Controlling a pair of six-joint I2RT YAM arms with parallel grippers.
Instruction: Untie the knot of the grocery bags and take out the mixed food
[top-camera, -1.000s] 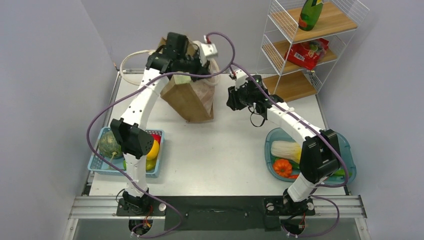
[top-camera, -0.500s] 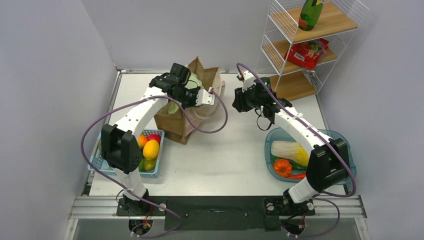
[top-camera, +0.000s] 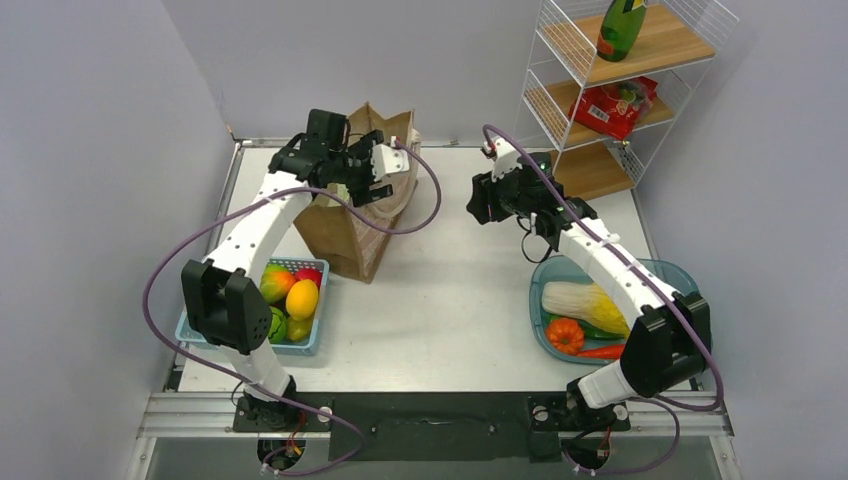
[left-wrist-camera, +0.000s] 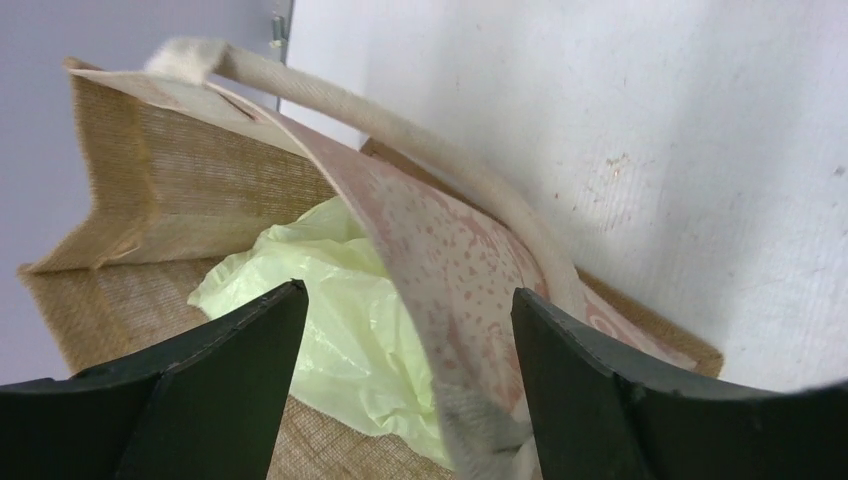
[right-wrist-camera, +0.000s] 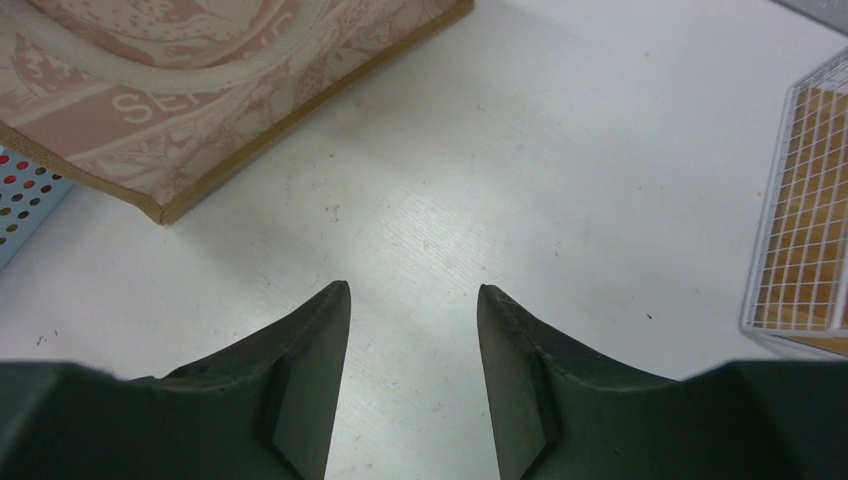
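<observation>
Our left tool hangs over the mouth of the brown bag, which stands at the rear left of the tabletop. From the left wrist we see its fingers spread wide and gripping nothing. The bag's printed wall and one white rope handle run up through the gap, and we cannot tell whether they brush a finger. Down inside the brown bag lies the pale green plastic bag, crumpled. We cannot make out its knot from here.

Our right tool hovers over bare tabletop just to the right of the brown bag, its jaws partly apart and empty.

Beside the brown bag, at the left edge, a blue basket holds a mango and a few other fruits. Near the right edge, a teal tray carries a long cabbage with a ribbed orange piece just beside it. On the wire rack off the far right corner, a dark green bottle stands on the top shelf and a red packet lies on the shelf below.
</observation>
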